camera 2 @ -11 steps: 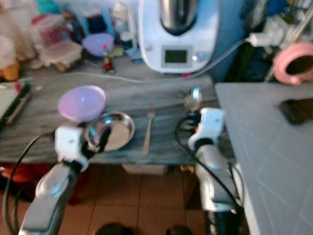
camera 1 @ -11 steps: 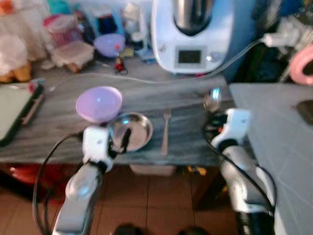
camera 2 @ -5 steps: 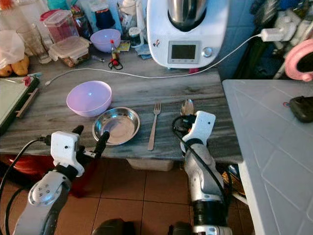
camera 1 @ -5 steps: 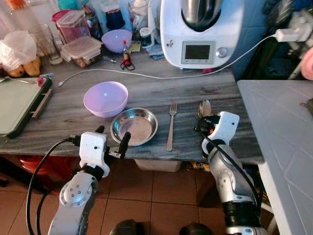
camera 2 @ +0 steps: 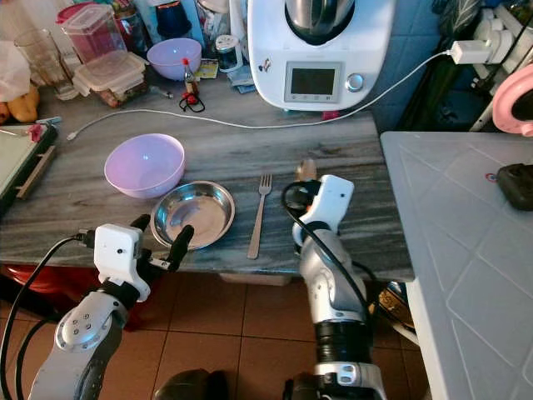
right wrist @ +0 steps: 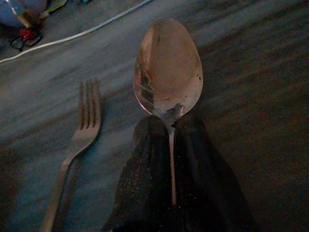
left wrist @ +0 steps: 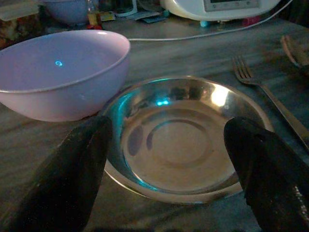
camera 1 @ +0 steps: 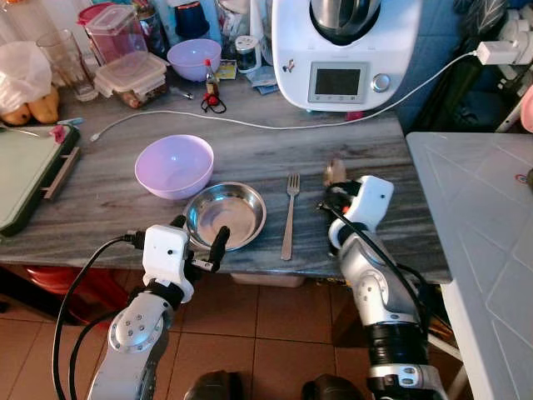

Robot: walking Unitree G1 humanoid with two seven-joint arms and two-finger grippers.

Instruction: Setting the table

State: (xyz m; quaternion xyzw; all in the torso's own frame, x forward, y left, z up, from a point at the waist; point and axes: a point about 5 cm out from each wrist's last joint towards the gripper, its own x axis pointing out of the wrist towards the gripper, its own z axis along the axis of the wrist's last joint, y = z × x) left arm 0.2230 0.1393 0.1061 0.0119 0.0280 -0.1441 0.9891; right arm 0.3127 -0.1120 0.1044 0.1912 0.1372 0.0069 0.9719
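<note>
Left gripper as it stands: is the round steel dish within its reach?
Probably yes. The left gripper is open at the table's near edge, its fingers flanking the round steel dish with nothing between. The lilac plastic bowl sits close behind, so lift carefully.

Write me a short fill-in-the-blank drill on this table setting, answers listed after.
1. The right tool is shut on the ____.
2. The fork lies between the spoon and the steel ____.
3. The left tool, fingers apart, points at the steel dish beside the ____ bowl.

Missing words: spoon; dish; purple
</note>
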